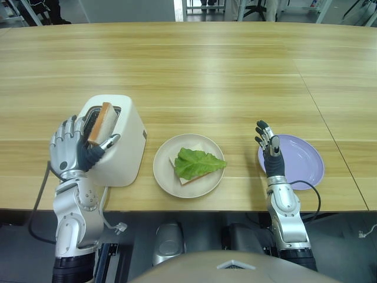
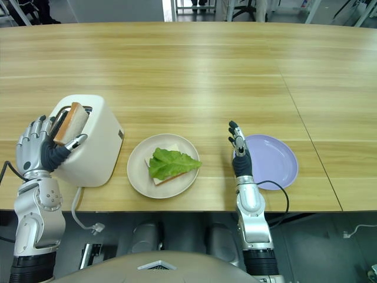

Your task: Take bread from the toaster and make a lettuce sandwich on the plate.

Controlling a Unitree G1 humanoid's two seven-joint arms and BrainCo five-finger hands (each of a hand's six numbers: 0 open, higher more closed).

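Toaster (image 1: 118, 144) stands with the cream plate (image 1: 160, 172) just to its right, where a bottom slice (image 1: 182, 178) and lettuce (image 1: 197, 162) already lie. The top bread slice (image 1: 104, 119) leans out of the toaster's slot, and the left hand (image 1: 73, 150) sits wide open and empty at the toaster's near-left corner. It should pinch the slice's exposed end and lift along the slot without tipping the toaster, while the right hand (image 1: 271, 153), well right of the toaster, is spread and empty.

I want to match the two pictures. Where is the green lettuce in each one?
Left eye view: lettuce just right of centre, low, on the plate.
Right eye view: lettuce just left of centre, low, same plate.
Shared landmark: the toaster, left of the plate.
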